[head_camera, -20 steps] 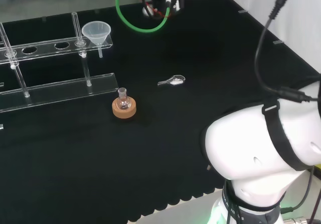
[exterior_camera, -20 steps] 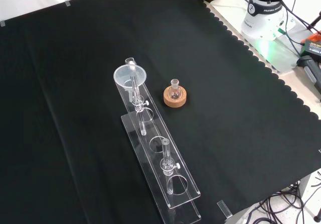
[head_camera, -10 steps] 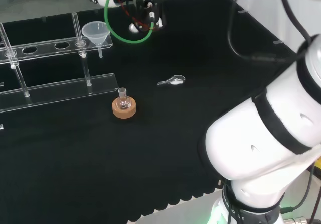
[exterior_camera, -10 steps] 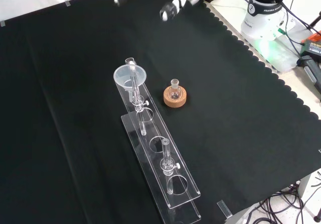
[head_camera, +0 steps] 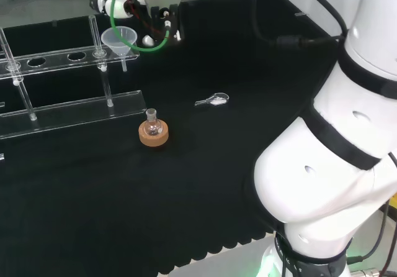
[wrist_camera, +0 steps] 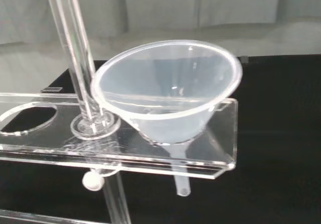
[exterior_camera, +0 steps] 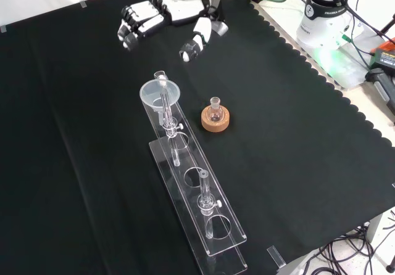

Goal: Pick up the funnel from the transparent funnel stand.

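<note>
The clear, cone-shaped plastic funnel (exterior_camera: 160, 93) sits untouched in the end hole of the transparent acrylic funnel stand (exterior_camera: 196, 207), its short stem poking down through the top plate, so the pick-up is not yet made. The black-and-white robot hand (exterior_camera: 165, 17) hovers beyond that funnel end of the stand, near it but apart, fingers spread and holding nothing. Reach, grasp and lift are all left. Just beside the stand, a small glass flask (exterior_camera: 215, 110) rests on a cork ring (exterior_camera: 216, 121) on the black cloth surface (exterior_camera: 296, 164).
</note>
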You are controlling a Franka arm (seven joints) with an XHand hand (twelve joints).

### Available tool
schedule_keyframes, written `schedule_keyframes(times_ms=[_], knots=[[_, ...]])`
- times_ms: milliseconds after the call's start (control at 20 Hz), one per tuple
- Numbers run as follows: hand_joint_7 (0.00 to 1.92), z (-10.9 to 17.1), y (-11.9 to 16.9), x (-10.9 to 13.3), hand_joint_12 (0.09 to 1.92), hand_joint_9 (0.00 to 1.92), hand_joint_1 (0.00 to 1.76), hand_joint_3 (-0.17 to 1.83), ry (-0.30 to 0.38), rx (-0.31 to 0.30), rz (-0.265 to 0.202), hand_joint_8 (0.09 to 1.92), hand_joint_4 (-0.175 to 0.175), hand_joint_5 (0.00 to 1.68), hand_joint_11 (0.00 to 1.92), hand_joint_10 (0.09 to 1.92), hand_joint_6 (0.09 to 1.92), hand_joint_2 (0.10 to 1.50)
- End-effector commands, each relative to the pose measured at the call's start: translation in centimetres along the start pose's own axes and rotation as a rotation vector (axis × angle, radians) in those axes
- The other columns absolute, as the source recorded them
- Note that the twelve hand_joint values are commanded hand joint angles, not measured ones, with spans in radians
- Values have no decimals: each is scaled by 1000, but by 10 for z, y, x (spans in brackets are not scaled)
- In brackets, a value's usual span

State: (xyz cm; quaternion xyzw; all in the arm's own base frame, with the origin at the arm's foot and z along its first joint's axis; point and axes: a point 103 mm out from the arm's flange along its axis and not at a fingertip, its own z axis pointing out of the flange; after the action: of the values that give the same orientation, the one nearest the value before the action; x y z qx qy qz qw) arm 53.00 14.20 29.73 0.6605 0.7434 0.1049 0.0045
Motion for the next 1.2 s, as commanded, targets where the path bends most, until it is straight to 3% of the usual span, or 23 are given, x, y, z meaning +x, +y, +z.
schedule_keyframes(times_ms=[50,350,450,800,1100,1200], knots=[[22,29,18,8,1346,53,88,338,53,44,-45,633,-31,320,0,839,87,894],[2,60,9,11,1344,39,109,349,43,121,-95,640,-32,312,0,860,87,865],[0,69,7,11,1344,32,124,352,45,138,-85,627,-31,304,0,865,87,850],[0,88,10,15,1339,24,146,354,40,183,-117,607,-28,294,0,870,87,825],[0,104,14,2,1330,14,143,359,56,227,-98,592,-25,289,0,871,87,820],[0,107,13,-5,1324,7,141,363,68,233,-114,575,-22,282,0,874,87,817]])
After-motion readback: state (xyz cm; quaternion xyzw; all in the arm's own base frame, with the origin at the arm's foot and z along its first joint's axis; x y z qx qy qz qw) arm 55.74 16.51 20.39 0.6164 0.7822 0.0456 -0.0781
